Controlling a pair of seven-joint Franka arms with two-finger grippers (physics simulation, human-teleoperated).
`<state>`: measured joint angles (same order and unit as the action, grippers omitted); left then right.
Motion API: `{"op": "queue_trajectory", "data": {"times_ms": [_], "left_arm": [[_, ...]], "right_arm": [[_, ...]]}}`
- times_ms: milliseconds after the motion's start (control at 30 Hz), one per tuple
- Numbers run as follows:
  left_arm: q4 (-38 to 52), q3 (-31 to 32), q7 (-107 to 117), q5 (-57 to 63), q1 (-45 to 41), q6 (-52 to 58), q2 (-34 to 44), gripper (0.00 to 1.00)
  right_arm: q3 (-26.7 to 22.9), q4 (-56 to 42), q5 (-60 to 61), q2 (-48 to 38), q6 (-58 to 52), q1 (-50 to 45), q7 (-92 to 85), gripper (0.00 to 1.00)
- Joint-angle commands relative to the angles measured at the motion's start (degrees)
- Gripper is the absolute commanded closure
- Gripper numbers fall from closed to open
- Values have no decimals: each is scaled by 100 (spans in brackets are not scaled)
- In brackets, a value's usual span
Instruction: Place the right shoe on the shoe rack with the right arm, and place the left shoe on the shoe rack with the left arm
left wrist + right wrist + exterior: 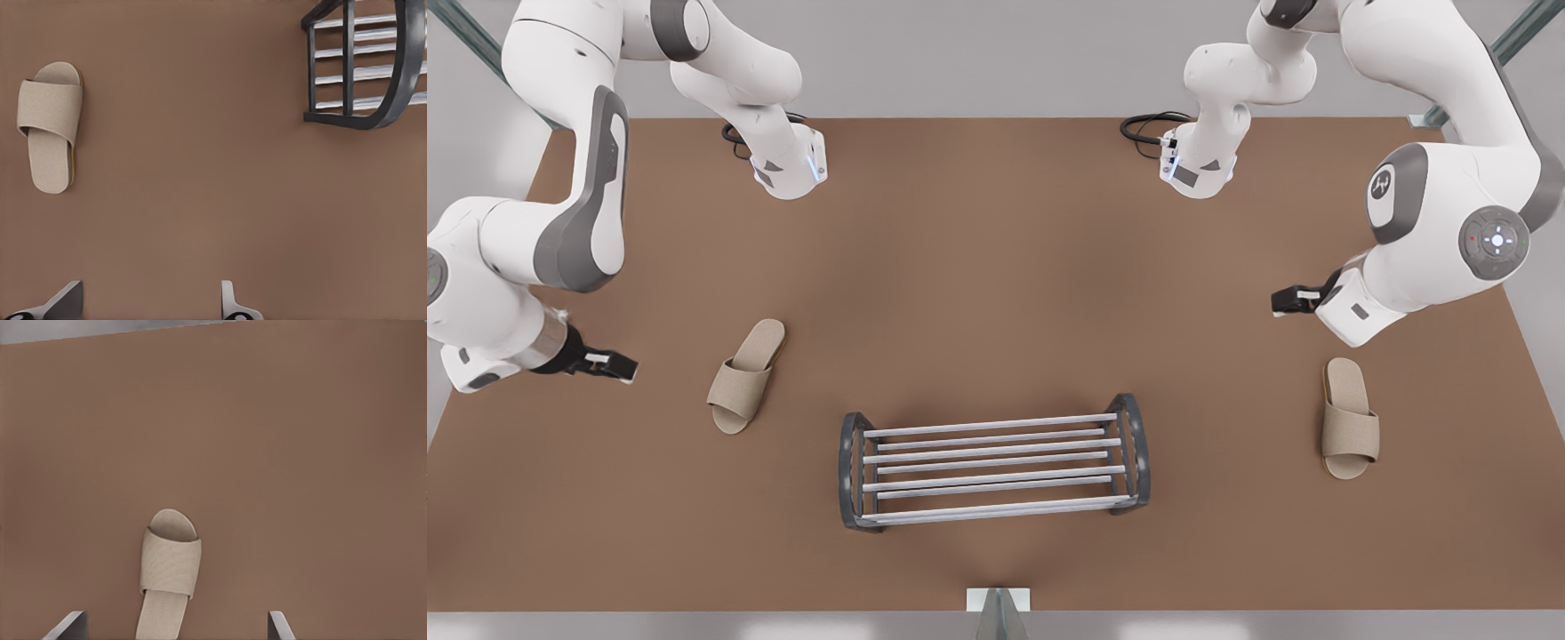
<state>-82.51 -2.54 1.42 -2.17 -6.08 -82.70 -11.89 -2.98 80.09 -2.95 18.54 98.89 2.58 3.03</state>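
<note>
The shoe rack (987,426), with dark end frames and silver bars, stands near the table's front middle; one end of the rack (395,100) is in the left wrist view. The left shoe (745,377), a beige slipper, lies to the rack's left, and my left gripper (615,366) hovers open farther left of it. The left gripper (150,299) is apart from the left shoe (50,123). The right shoe (1349,418), a matching slipper, lies on the front view's right. My right gripper (1282,300) hangs open above and behind it. Between the right gripper's (177,620) fingers, the right shoe (170,570) lies below.
The brown table (996,267) has open room between the rack and the arm bases (790,169) at the back. Black cables (1147,129) lie by the far base. The table's near edge (120,330) runs not far past the right shoe.
</note>
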Motion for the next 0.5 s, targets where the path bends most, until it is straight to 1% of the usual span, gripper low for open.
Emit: {"op": "queue_trajectory", "data": {"times_ms": [0, 33, 67, 100, 133, 167, 200, 233, 267, 300, 333, 367, 400, 433, 467], "left_arm": [[-11, -1, -617, 6, 1, -176, 3, 0], [-72, -1, -643, 6, 1, -133, 3, 0], [-678, -18, -705, 111, 1, -88, 56, 0], [-1240, -71, -722, 121, 27, -631, 56, 0], [-2733, -571, -1099, -1021, 89, -2563, 205, 0], [-3701, -879, -2205, -2049, 89, -4155, 196, 0], [-4606, -1029, -3454, -3762, 89, -5781, 214, 0], [-5082, -1029, -4797, -5396, 89, -6767, 205, 0], [-5240, -1064, -7309, -8120, 98, -6873, 152, 0], [-5424, -1310, -10052, -10275, 98, -6917, 100, 0], [-5548, -1739, -11843, -11302, 98, -6760, 108, 0], [-5583, -2125, -13004, -12031, 116, -6384, 74, 0], [-5732, -2452, -14175, -12999, 177, -5627, -128, 0], [-5882, -2602, -15372, -13626, 397, -4897, -304, 0], [-5970, -2699, -15750, -13626, 432, -4555, -322, 0]], "right_arm": [[8, -20, -4, 0, 473, -3, 189, 0], [-1, -20, -13, 0, 473, 6, 172, 0], [-1, -20, -13, 0, 473, 6, 171, 0], [-1, -20, -13, 0, 473, 6, 171, 0], [-1, -20, -13, 0, 473, 6, 180, 0], [-1, -20, -13, 0, 473, 6, 172, 0], [-1, -20, -13, 0, 473, 6, 171, 0], [-1, -20, -13, 0, 473, 6, 180, 0], [-1, -20, -13, 0, 473, 6, 180, 0], [-1, -20, -13, 0, 473, 6, 180, 0], [-1, -20, -13, 9, 473, -3, 180, 0], [-1, -20, -13, 9, 482, -3, 180, 0], [-1, -29, -13, 35, 482, -3, 180, 0], [8, 6, -22, 44, 701, -3, 180, 0], [8, 24, -13, 140, 833, -21, 172, 0]]}}
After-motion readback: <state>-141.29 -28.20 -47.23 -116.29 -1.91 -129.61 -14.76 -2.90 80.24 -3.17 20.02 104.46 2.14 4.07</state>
